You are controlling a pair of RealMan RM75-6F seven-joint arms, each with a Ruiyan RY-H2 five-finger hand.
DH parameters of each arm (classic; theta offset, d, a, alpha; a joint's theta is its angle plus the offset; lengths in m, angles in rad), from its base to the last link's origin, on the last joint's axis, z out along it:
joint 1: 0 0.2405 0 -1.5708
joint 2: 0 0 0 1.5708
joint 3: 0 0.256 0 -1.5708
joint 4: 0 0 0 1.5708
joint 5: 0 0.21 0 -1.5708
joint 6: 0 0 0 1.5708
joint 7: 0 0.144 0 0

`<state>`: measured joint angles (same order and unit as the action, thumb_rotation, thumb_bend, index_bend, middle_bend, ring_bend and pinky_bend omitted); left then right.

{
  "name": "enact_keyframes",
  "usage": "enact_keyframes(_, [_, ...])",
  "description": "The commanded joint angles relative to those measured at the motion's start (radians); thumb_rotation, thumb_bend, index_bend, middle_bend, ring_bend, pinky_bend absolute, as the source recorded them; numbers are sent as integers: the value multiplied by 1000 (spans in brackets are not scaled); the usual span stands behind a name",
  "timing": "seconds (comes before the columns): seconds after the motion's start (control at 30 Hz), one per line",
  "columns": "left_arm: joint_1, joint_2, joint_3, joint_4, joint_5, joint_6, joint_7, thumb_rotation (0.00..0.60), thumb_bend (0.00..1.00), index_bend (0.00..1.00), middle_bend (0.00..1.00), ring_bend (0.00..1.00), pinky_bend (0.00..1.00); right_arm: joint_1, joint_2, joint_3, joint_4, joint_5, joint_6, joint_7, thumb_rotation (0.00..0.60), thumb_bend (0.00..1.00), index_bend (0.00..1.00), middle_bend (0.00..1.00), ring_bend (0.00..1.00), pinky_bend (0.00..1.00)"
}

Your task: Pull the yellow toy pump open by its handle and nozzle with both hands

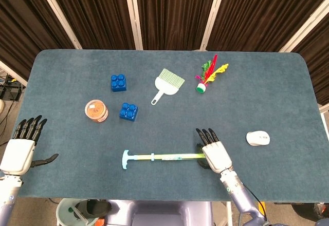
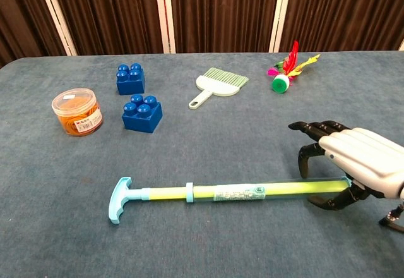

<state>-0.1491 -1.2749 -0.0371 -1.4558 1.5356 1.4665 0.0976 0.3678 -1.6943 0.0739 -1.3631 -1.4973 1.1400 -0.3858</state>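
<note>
The yellow toy pump (image 1: 164,157) (image 2: 240,191) lies flat along the table's front, its light blue T-handle (image 1: 125,159) (image 2: 118,200) pointing left. My right hand (image 1: 215,152) (image 2: 356,161) hovers over the pump's right end and hides the nozzle. Its fingers arch over the far side of the tube and its thumb sits on the near side, not closed on it. My left hand (image 1: 21,149) stays open with fingers spread past the table's left front edge, far from the handle. It appears only in the head view.
Two blue blocks (image 1: 119,82) (image 1: 128,112) and an orange jar (image 1: 95,110) stand left of centre. A small green brush (image 1: 167,83) and a feathered shuttlecock (image 1: 208,74) lie further back. A white mouse (image 1: 257,138) rests right of my right hand.
</note>
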Motion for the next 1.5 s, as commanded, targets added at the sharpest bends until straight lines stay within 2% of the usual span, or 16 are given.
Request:
enact_keyframes(0.03, [-1,-2,1,-1,-2,-3,4,600,40,0,0,0,0,2,4,0,3,2,4,7,600,326,534,0,0,0])
enact_keyframes(0.33, [-8,-9,10,-4,1,-20,32,600,70,0,0,0,0,3,18,-17,7,14,2,9,600,380,626,28,0,0])
enact_keyframes(0.5, [-16,-20,17,-6,20,-24,28,600,178,3,0,0,0,2,24,-28,5,22,-2,12,600,420,671,41,0,0])
enact_keyframes(0.57, [-23,-37,22,2,41,-23,16,600,220,61,0,0,0,2,28,-30,0,22,1,15,600,422,683,44,0,0])
enact_keyframes(0.63, [-35,-78,24,24,74,-11,0,600,252,169,0,0,0,1,33,-34,-9,18,5,17,600,422,686,47,0,0])
enact_keyframes(0.67, [-66,-142,43,39,134,-28,-12,600,257,216,0,0,0,0,36,-41,-20,9,10,18,600,422,687,48,0,0])
enact_keyframes(0.8, [-118,-308,62,171,213,-41,-75,600,256,280,0,0,0,-4,41,-53,-47,-2,24,15,600,421,688,51,0,0])
enact_keyframes(0.9, [-142,-377,72,220,233,-52,-146,600,256,292,0,0,0,-7,36,-52,-59,-3,35,12,600,422,688,50,0,0])
enact_keyframes(1.1, [-169,-457,70,265,223,-76,-197,600,207,301,0,0,0,-10,33,-52,-82,-6,54,-4,600,420,687,54,0,0])
enact_keyframes(1.5, [-205,-554,42,311,185,-108,-142,600,196,340,0,0,0,-15,36,-64,-124,-20,75,-23,600,422,687,55,0,0])
